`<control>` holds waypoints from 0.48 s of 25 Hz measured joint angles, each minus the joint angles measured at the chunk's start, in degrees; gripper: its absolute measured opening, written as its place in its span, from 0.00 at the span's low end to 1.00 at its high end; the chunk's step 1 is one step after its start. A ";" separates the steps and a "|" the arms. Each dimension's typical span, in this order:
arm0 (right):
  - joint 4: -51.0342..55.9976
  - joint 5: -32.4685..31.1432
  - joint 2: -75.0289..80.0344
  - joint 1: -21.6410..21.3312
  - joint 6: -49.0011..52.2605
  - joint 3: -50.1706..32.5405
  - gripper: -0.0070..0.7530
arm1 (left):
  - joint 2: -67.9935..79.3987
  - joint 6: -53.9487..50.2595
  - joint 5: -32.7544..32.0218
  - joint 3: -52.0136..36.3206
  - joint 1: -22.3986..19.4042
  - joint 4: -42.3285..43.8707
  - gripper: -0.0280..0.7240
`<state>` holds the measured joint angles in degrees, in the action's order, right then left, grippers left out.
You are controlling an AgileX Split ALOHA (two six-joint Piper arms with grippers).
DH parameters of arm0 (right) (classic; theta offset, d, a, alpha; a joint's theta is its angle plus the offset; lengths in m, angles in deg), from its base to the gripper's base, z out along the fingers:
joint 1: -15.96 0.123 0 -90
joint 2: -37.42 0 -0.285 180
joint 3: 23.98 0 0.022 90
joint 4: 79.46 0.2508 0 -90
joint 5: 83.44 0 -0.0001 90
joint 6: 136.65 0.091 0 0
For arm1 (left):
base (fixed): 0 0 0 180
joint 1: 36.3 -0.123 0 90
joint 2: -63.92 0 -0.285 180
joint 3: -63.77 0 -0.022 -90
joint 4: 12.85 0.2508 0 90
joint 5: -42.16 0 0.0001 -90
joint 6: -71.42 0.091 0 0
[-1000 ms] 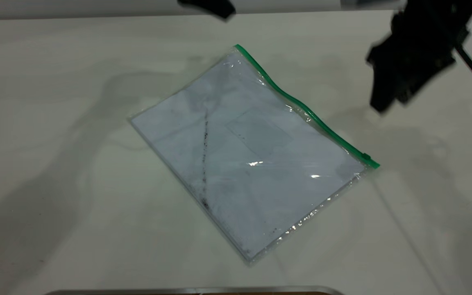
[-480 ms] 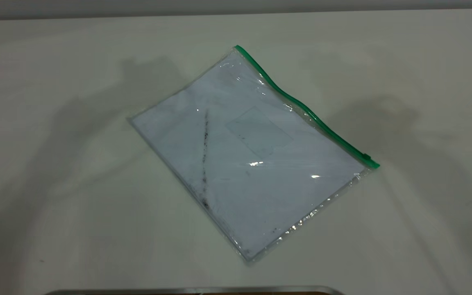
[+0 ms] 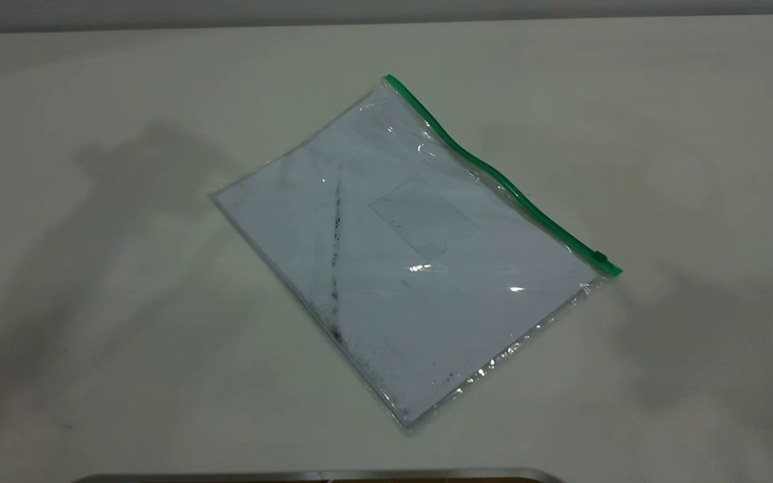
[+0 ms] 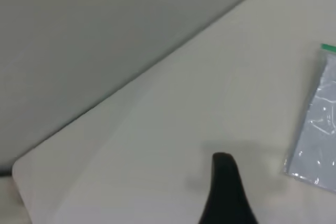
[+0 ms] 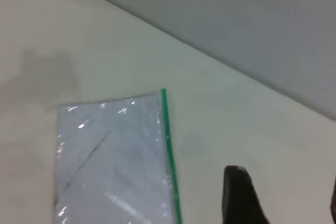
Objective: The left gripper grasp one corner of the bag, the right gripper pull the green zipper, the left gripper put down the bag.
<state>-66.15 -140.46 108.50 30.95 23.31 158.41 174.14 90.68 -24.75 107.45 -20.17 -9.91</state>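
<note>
The bag (image 3: 400, 255), a clear pouch with a white sheet and a dark diagonal smudge, lies flat on the table. The green zipper (image 3: 494, 174) runs along its far right edge, and its slider (image 3: 600, 256) sits at the near right end. Neither gripper shows in the exterior view. In the left wrist view, one black finger (image 4: 224, 182) of my left gripper (image 4: 278, 192) hangs over bare table, apart from the bag (image 4: 317, 129) and one corner of the bag (image 4: 328, 49). My right gripper (image 5: 286, 187) is open above the table beside the green zipper (image 5: 168, 145), holding nothing.
The pale table (image 3: 91, 335) has free room all around the bag. A metal edge (image 3: 319, 475) lies along the near side. The table's far edge (image 3: 225, 25) meets a grey wall. Arm shadows fall at the left and right.
One second ago both arms showed at the top of the exterior view; they have since left it and their shadows have slid outward. The bag has not moved.
</note>
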 joint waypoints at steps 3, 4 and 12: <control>0.00 -2.89 -4.60 0.00 0.51 -2.64 0.60 | -0.12 -5.15 0.00 0.00 0.00 0.60 0.82; 0.00 -3.32 -6.62 0.00 0.51 -4.05 0.60 | -0.22 -6.67 0.00 0.00 0.00 0.60 0.82; -0.04 -4.78 -29.21 0.00 0.71 -21.23 0.60 | -11.32 -13.63 0.00 -11.43 0.00 -2.94 0.82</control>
<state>-66.19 -145.25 79.29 30.95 24.02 137.18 162.82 77.05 -24.75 96.03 -20.17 -12.85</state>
